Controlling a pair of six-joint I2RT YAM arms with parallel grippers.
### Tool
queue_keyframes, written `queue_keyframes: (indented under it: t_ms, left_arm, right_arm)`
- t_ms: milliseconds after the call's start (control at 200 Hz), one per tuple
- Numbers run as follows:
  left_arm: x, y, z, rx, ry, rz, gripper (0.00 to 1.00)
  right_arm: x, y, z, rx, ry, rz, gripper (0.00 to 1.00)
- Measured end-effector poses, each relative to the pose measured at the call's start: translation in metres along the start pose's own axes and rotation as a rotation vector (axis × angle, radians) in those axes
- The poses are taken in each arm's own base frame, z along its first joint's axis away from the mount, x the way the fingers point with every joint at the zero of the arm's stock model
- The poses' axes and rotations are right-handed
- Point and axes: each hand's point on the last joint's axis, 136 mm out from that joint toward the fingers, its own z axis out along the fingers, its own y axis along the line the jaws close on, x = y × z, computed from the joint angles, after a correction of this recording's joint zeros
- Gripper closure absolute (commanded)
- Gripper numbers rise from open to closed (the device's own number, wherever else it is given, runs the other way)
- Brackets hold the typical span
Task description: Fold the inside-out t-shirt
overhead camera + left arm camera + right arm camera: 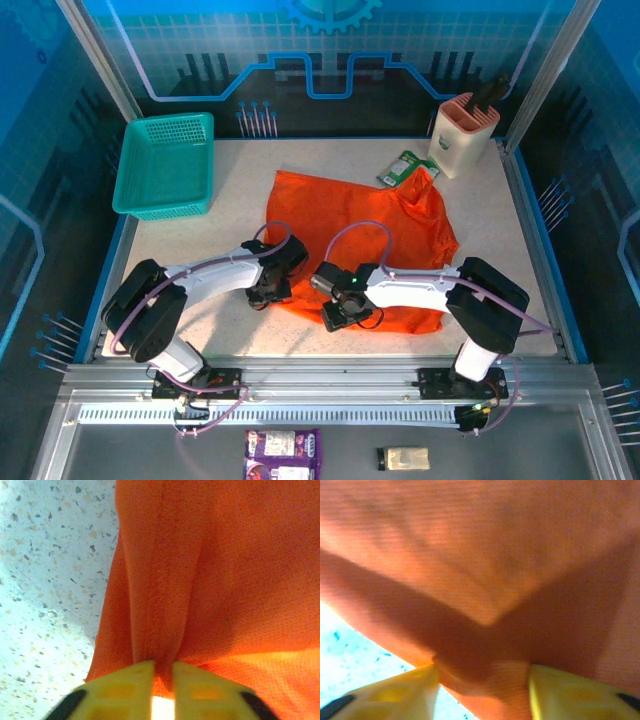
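Note:
The inside-out t-shirt (370,215) is bright orange and lies crumpled on the speckled table (190,250), right of the middle. My left gripper (268,290) is at the shirt's near-left edge. In the left wrist view its yellow fingers (125,685) stand close together, and the left gripper (163,680) pinches a narrow fold of the t-shirt (210,570). My right gripper (335,312) is at the near edge of the cloth. In the right wrist view its fingers (560,690) stand well apart, and a thick fold of the t-shirt (485,570) lies between them across the right gripper (482,682).
A teal mesh basket (165,165) sits at the back left. A beige holder (463,133) stands at the back right with a green packet (402,168) beside it. Bare table lies left of the shirt. Purple packets (283,455) lie below the front rail.

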Motion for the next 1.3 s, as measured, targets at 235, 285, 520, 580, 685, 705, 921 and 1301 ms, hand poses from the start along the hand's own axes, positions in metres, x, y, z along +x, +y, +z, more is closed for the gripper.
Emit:
queue_keyframes:
  t_ms: [235,285,520,580,685,705,921,1301]
  left_arm:
    - [-0.012,0.006,-0.025,0.040,-0.075,0.025,1.00]
    - [-0.019,0.007,-0.038,0.073,-0.109,0.025,1.00]
    - [-0.079,0.021,-0.108,0.261,-0.275,-0.018,1.00]
    - [-0.088,0.023,-0.112,0.280,-0.281,-0.011,1.00]
    - [-0.099,0.017,-0.105,0.298,-0.254,0.042,1.00]
    - [-0.102,0.015,-0.103,0.299,-0.247,0.051,1.00]
    - [-0.138,-0.018,-0.092,0.368,-0.204,0.151,1.00]
    - [-0.230,-0.093,-0.082,0.438,-0.244,0.249,1.00]
  right_arm:
    - [-0.009,-0.016,-0.001,-0.002,-0.015,0.073,1.00]
    - [-0.010,-0.025,-0.004,0.001,-0.020,0.086,1.00]
    - [-0.031,-0.071,-0.032,-0.011,-0.099,0.215,1.00]
    - [-0.036,-0.081,-0.040,-0.019,-0.124,0.239,1.00]
    - [-0.040,-0.084,-0.048,-0.045,-0.142,0.241,1.00]
    - [-0.040,-0.085,-0.048,-0.047,-0.140,0.236,1.00]
    - [-0.036,-0.082,-0.049,-0.069,-0.118,0.212,1.00]
    - [-0.077,-0.137,-0.076,-0.068,-0.215,0.361,0.46]
